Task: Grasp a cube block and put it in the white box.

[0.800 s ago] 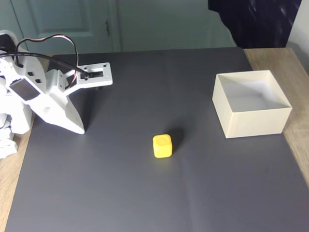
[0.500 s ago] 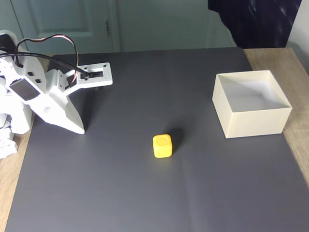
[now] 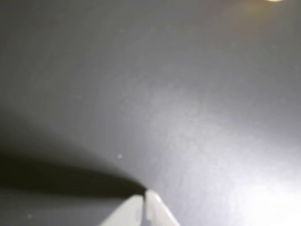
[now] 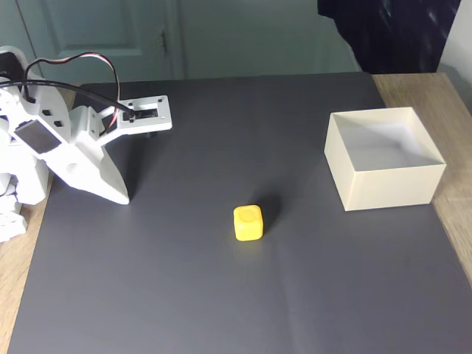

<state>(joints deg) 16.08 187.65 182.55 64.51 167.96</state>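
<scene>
cube block (image 4: pixel 248 222): 1 | white box (image 4: pixel 383 186): 1 | dark mat (image 4: pixel 221 295): 1 | arm (image 4: pixel 74 151): 1

Claw (image 3: pixel 143 200) tips together at bottom edge, over dark mat (image 3: pixel 178 94).

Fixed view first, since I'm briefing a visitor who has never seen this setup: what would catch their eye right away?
The yellow cube block stands out, alone near the middle of the dark grey mat. To its right sits the white box, open-topped, at the mat's edge. At far left the white arm rests with its gripper tip down on the mat, fingers together in the wrist view.
</scene>
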